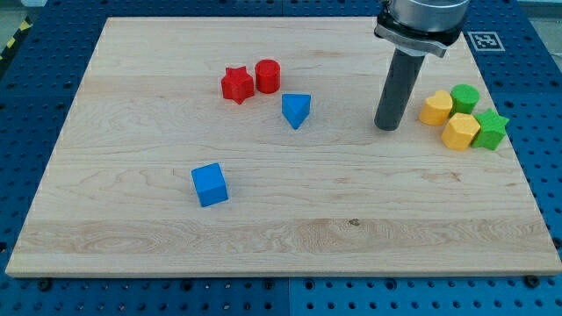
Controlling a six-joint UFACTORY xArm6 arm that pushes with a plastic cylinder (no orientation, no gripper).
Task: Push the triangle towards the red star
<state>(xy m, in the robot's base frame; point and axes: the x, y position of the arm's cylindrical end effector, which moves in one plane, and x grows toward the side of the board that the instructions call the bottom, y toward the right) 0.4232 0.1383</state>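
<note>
Nearest the view's bottom sits the blue cube (209,184); farther up, the blue triangle (297,110) lies just right of and below the red star (237,84), which touches the red cylinder (268,75). My tip (386,127), a bare rod grasping nothing, stands well right of the triangle. An off-centre shove could spin the triangle aside or into the cylinder; no readable writing shows.

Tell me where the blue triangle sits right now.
The blue triangle lies above the board's centre, just below and to the view's right of the red cylinder and red star. My tip stands off to its right.
</note>
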